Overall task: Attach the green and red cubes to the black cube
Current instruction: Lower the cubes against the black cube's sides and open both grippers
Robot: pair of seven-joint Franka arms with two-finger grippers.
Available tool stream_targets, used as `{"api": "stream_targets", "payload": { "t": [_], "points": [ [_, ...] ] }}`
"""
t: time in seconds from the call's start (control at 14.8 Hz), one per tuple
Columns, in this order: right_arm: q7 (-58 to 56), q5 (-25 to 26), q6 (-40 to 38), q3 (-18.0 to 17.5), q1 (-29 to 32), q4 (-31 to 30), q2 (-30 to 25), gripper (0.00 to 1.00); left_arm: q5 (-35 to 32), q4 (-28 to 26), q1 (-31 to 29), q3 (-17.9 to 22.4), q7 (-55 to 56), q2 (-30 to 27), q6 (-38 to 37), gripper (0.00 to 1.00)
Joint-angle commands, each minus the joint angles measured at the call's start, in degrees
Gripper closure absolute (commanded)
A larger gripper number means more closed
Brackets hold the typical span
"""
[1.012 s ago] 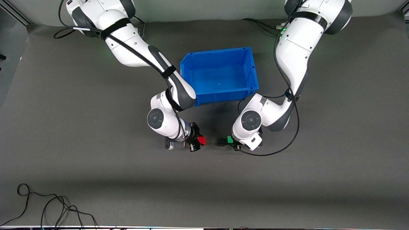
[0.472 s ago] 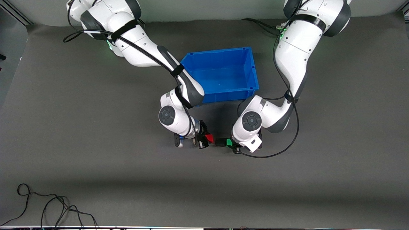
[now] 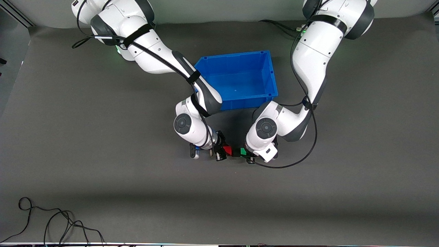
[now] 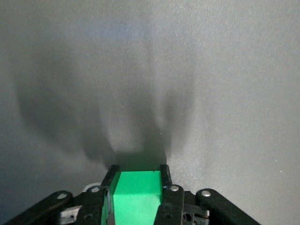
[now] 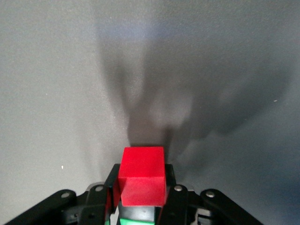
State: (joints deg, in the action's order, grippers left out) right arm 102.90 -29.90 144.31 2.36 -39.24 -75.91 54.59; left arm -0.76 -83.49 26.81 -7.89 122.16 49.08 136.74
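Observation:
In the front view the red cube, the black cube and the green cube stand in one touching row just above the grey mat, black in the middle. My right gripper is shut on the red cube. My left gripper is shut on the green cube. In the right wrist view the red cube sits between my fingers, with the black cube and a strip of green past it. In the left wrist view the green cube fills my gripper; the black cube is hidden there.
A blue bin stands on the mat farther from the front camera than the cubes, between the two arms. A loose black cable lies near the table's front edge at the right arm's end.
My right gripper has carried the red cube toward the left arm's end until it meets the black cube. My left gripper with the green and black cubes has shifted slightly toward it.

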Motion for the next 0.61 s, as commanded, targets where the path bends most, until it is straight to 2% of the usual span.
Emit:
{"api": "stream_targets", "payload": {
  "t": [0.0, 0.07, 0.13, 0.2, 0.27, 0.34, 0.47, 0.54],
  "points": [
    [2.0, -0.3, 0.7, 0.8, -0.8, 3.0, 2.0, 0.78, 0.2, 1.7, 1.2, 0.7, 1.2, 1.2, 0.1, 1.0],
    [2.0, -0.2, 0.7, 0.8, -0.8, 3.0, 2.0, 0.77, 0.2, 1.7, 1.2, 0.7, 1.2, 1.2, 0.1, 1.0],
    [2.0, -0.3, 0.7, 0.8, -0.8, 3.0, 2.0, 0.67, 0.2, 1.7, 1.2, 0.7, 1.2, 1.2, 0.1, 1.0],
    [2.0, -0.3, 0.7, 0.8, -0.8, 3.0, 2.1, 0.47, 0.2, 1.7, 1.1, 0.7, 1.2, 1.2, 0.1, 0.98],
    [2.0, -0.2, 0.7, 0.9, -0.8, 3.0, 2.1, 0.19, 0.0, 1.8, 1.1, 0.7, 1.2, 1.2, 0.1, 0.88],
    [1.9, -0.2, 0.7, 1.1, -0.8, 3.0, 2.1, 0.0, -0.3, 1.8, 1.1, 0.9, 1.0, 1.1, 0.1, 0.63],
    [1.8, -0.1, 0.7, 1.2, -0.7, 3.0, 1.6, 0.0, -2.0, 1.8, 1.1, 0.9, 0.7, 1.0, 0.0, 0.0],
    [1.6, 0.0, 0.7, 1.2, -0.4, 3.1, 1.0, 0.0, -2.6, 1.8, 1.1, 0.9, 0.6, 0.6, -0.4, 0.0]
  ]
}}
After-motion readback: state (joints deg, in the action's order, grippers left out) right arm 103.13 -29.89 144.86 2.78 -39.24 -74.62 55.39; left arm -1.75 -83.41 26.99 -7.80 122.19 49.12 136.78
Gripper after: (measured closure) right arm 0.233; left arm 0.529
